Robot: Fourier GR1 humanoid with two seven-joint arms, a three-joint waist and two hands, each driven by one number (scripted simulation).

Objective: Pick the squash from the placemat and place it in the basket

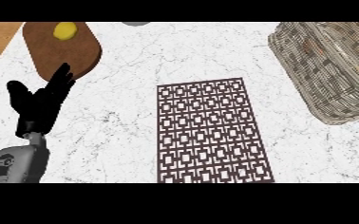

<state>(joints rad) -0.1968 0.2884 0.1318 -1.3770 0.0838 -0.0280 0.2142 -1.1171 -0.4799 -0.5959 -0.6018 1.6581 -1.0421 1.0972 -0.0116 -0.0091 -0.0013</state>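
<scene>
No squash shows on the patterned placemat (pixel 210 133) in the lower middle of the frame. The basket (pixel 316 71) at the upper right hides most of its inside behind its woven wall, so I cannot tell whether the squash lies there.

A small yellow thing (pixel 65 30) sits on the brown board (pixel 60 57) at the upper left (what it is, I cannot say).

The left hand (pixel 38 107) rests at the left edge, fingers straight and spread, holding nothing. The right hand is out of view.

Judging well here means confirming where the squash is, ideally by seeing into the basket, before any reach.

Brown fretwork placemat (pixel 212 131); grey wicker basket (pixel 319 66).
</scene>
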